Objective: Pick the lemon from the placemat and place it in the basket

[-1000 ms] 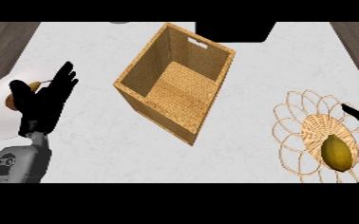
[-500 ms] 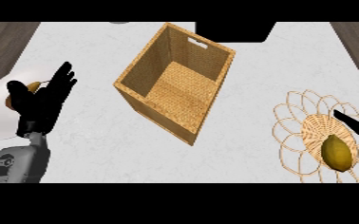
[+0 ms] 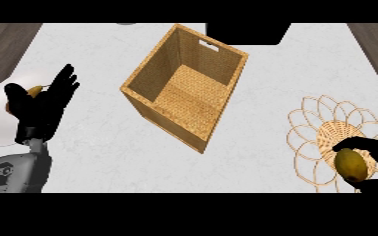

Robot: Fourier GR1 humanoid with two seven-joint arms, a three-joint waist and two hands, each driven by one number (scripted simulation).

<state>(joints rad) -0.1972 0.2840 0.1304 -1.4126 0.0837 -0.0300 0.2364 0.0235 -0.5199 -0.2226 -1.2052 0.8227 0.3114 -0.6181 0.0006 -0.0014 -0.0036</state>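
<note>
basket [image 3: 159,66]: one is sitting at the centre
lemon [image 3: 351,164]: one is showing at 4 o'clock
placemat [image 3: 310,130]: one is lying at 4 o'clock
hands: two are showing, left hand [image 3: 40,107] at 9 o'clock, right hand [image 3: 360,144] at 4 o'clock
yellow item [image 3: 33,91]: one is peeking from behind the left hand, kind unclear
worktop [image 3: 96,150]: one is carrying it all

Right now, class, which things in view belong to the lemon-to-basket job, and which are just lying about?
Job: lemon, placemat under it, basket, right hand curled round the lemon.
Lying about: yellowish item at the left edge, dark block at the far edge, left hand resting open.
</note>
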